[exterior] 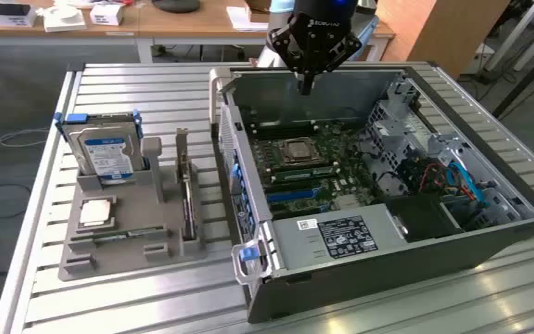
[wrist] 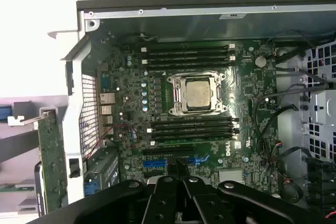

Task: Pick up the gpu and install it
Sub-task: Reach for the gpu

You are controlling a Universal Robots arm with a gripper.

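The gpu (exterior: pixel 185 189) stands on edge in a slot of the grey holder (exterior: pixel 119 261), on the exterior view's left of the open computer case (exterior: pixel 341 275). In the wrist view the gpu (wrist: pixel 50 161) shows as a green board with a silver bracket, outside the case wall. My gripper (exterior: pixel 307 86) hangs above the far end of the case, over the motherboard (exterior: pixel 304 167), well away from the gpu. Its fingers are shut together with nothing between them. In the wrist view the gripper (wrist: pixel 179 176) points down at the motherboard (wrist: pixel 157 103), near the blue expansion slot (wrist: pixel 157 163).
The holder also carries a hard drive (exterior: pixel 108 153) with a white-blue label, a processor (exterior: pixel 95 212) and a RAM stick (exterior: pixel 119 236). Cables and drive bays (exterior: pixel 452 181) fill the case's right side. A wooden desk (exterior: pixel 156 21) stands behind the slatted table (exterior: pixel 137 306).
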